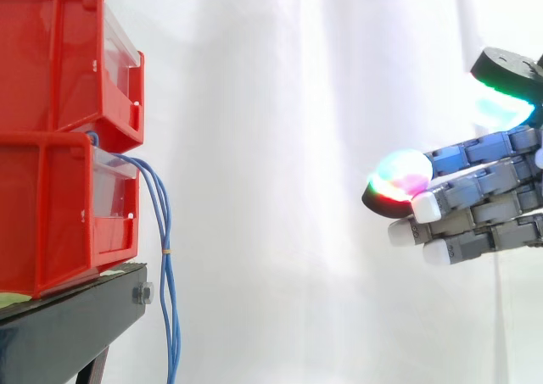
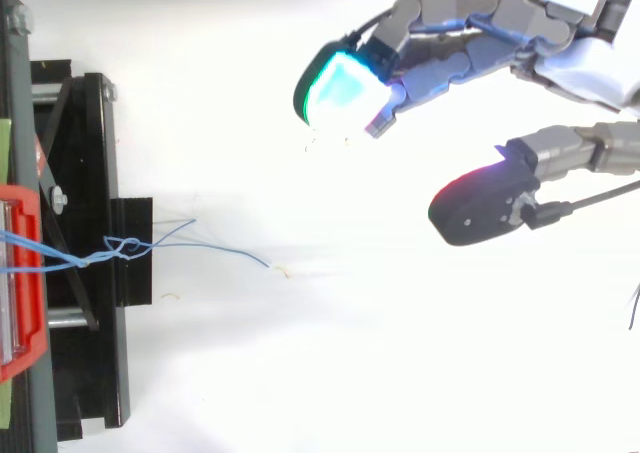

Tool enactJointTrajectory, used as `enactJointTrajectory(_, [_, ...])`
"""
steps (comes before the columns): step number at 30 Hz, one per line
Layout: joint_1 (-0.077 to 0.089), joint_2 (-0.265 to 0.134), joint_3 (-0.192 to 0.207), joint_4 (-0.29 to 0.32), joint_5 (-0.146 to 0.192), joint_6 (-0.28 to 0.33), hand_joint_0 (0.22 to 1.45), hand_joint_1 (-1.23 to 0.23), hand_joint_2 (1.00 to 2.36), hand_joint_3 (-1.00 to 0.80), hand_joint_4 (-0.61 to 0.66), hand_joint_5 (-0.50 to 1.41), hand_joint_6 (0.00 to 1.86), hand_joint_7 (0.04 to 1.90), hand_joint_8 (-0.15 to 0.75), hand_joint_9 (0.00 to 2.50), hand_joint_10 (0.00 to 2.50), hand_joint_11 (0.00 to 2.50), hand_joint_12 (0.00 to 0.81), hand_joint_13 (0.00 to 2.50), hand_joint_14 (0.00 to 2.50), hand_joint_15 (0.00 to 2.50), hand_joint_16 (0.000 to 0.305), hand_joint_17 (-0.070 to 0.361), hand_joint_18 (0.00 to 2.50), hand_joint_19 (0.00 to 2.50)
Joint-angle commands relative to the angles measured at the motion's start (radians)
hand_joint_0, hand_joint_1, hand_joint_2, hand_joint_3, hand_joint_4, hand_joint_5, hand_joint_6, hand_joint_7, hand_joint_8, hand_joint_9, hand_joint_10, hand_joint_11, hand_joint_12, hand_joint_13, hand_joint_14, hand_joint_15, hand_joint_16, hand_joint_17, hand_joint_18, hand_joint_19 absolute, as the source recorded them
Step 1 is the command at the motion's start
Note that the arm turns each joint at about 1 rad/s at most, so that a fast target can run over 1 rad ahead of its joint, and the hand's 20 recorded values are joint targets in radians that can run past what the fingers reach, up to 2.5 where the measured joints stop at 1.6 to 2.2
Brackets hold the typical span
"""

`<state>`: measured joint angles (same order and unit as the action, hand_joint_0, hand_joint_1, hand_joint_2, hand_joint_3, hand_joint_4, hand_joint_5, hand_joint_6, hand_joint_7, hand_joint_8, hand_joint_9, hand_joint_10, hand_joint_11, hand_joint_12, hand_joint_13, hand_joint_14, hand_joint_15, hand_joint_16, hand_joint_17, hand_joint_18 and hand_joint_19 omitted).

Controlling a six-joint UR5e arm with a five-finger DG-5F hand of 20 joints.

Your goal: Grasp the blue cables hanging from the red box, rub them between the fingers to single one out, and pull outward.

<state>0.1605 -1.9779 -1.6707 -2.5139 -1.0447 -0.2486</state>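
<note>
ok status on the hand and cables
Hand open, holding nothing. Cables hang from the lower bin, untouched, hand well off them. Nothing in between.

I seem to work in a robotics lab's test bay: a plain white curtain (image 1: 280,147) closes off everything behind, and two stacked red bins (image 1: 47,214) sit on a bare black stand (image 1: 59,329) facing my glowing-tipped fingers (image 1: 484,180).

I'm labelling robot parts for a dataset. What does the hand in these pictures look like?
The hand has grey fingers made of blocky, segmented links, some ending in white caps. Others end in thick rounded pads with black backs that glow: one is cyan-green, another a mix of white, magenta and red.
</note>
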Motion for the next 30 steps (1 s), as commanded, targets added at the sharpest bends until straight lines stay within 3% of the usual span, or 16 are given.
enactJointTrajectory(1, [0.001,-0.013,0.002,0.029,0.025,-0.072,0.56,-0.78,1.00,-0.50,0.31,-0.13,0.50,0.93,0.335,0.76,0.01,0.38,0.368,0.51,0.01,0.29,0.052,0.116,0.37,0.47])
enactJointTrajectory(7, [-0.001,-0.075,0.068,0.041,0.032,-0.078,0.59,-0.82,1.00,-0.50,0.31,-0.12,0.50,0.93,0.333,0.78,0.01,0.39,0.360,0.53,0.01,0.30,0.050,0.112,0.38,0.47])
enactJointTrajectory(8, [-0.004,-0.101,0.106,0.032,0.034,-0.070,0.59,-0.83,1.00,-0.50,0.31,-0.12,0.50,0.93,0.332,0.79,0.01,0.40,0.359,0.53,0.01,0.30,0.050,0.112,0.39,0.46])
enactJointTrajectory(12, [-0.007,-0.137,0.163,-0.002,0.035,-0.064,0.60,-0.84,1.00,-0.50,0.30,-0.12,0.50,0.94,0.329,0.78,0.01,0.39,0.361,0.53,0.01,0.30,0.050,0.111,0.39,0.47])
enactJointTrajectory(16, [0.001,-0.137,0.164,0.010,0.035,-0.095,0.60,-0.83,1.00,-0.50,0.30,-0.12,0.50,0.94,0.329,0.79,0.01,0.40,0.359,0.53,0.01,0.30,0.049,0.111,0.39,0.47])
enactJointTrajectory(18, [0.004,-0.157,0.164,0.044,0.037,-0.155,0.60,-0.83,1.00,-0.50,0.30,-0.12,0.50,0.93,0.333,0.79,0.01,0.40,0.359,0.53,0.01,0.30,0.049,0.111,0.39,0.47])
enactJointTrajectory(19, [0.004,-0.157,0.164,0.044,0.037,-0.155,0.60,-0.83,1.00,-0.50,0.30,-0.12,0.50,0.93,0.330,0.79,0.01,0.40,0.359,0.54,0.01,0.31,0.049,0.111,0.39,0.47])
enactJointTrajectory(21, [0.004,-0.196,0.177,0.084,0.037,-0.187,0.60,-0.82,1.00,-0.50,0.30,-0.12,0.50,0.94,0.332,0.79,0.01,0.40,0.359,0.54,0.01,0.31,0.049,0.111,0.39,0.47])
enactJointTrajectory(22, [0.004,-0.226,0.192,0.112,0.037,-0.184,0.59,-0.82,1.00,-0.50,0.31,-0.12,0.50,0.93,0.331,0.79,0.01,0.39,0.359,0.54,0.01,0.30,0.049,0.111,0.39,0.47])
enactJointTrajectory(24, [0.002,-0.249,0.216,0.121,0.037,-0.176,0.59,-0.81,1.00,-0.50,0.31,-0.12,0.50,0.93,0.335,0.79,0.01,0.40,0.359,0.54,0.01,0.30,0.049,0.111,0.39,0.48])
enactJointTrajectory(25, [-0.004,-0.314,0.290,0.107,0.031,-0.149,0.59,-0.81,1.00,-0.50,0.31,-0.12,0.50,0.93,0.335,0.79,0.01,0.39,0.359,0.54,0.01,0.30,0.049,0.111,0.39,0.48])
enactJointTrajectory(30, [-0.004,-0.378,0.359,0.070,0.017,-0.101,0.58,-0.79,1.00,-0.50,0.31,-0.12,0.50,0.93,0.336,0.80,0.01,0.41,0.360,0.54,0.01,0.31,0.049,0.111,0.40,0.48])
